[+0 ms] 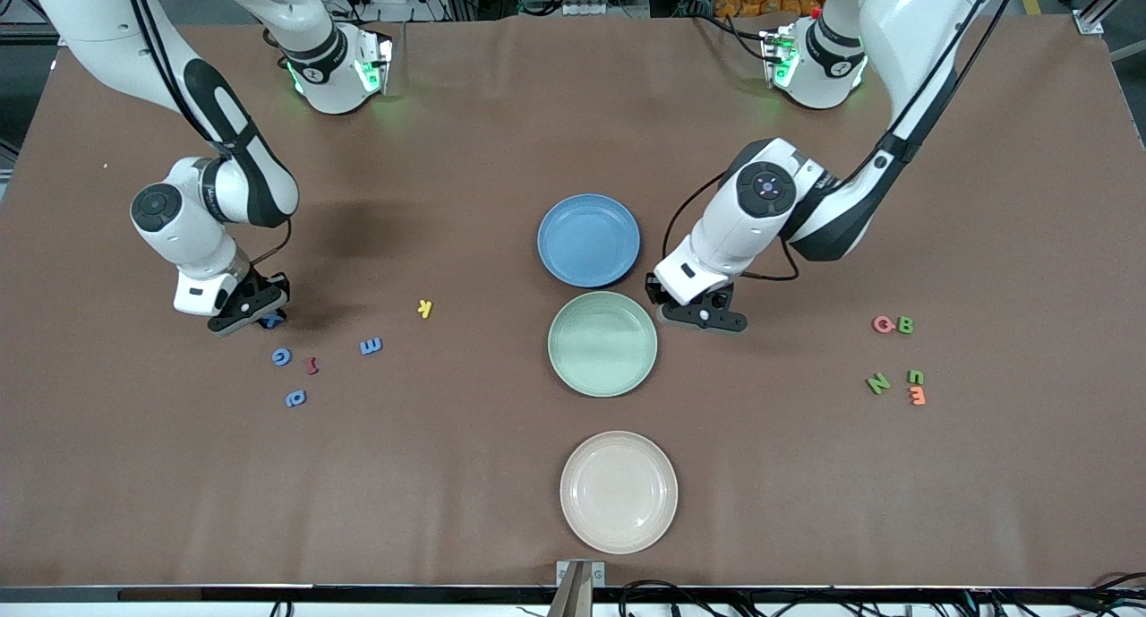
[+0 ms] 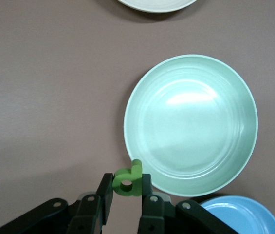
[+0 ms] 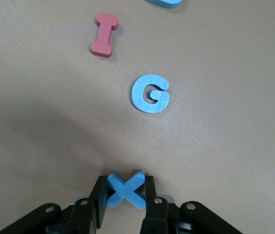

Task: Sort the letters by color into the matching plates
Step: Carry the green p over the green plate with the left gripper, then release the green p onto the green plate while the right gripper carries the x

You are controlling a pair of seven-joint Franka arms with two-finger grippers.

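Note:
My left gripper (image 2: 126, 187) is shut on a green letter d (image 2: 128, 180), over the cloth just outside the rim of the empty mint green plate (image 2: 191, 124) (image 1: 602, 343). The blue plate (image 1: 588, 240) lies empty beside it, farther from the front camera. My right gripper (image 3: 126, 192) is shut on a blue X (image 3: 126, 190) low at the table, toward the right arm's end. Close by lie a blue G (image 3: 150, 94) (image 1: 281, 356), a blue E (image 1: 371, 346) and another blue letter (image 1: 295, 398). Green B (image 1: 905, 325), green N (image 1: 877, 383) and one more green letter (image 1: 916, 377) lie toward the left arm's end.
A cream plate (image 1: 618, 491) sits nearest the front camera. A dark red I (image 1: 312, 364) lies among the blue letters and a yellow Y (image 1: 425, 308) beside them. A pink G (image 1: 884, 324) and an orange letter (image 1: 917, 396) lie among the green ones.

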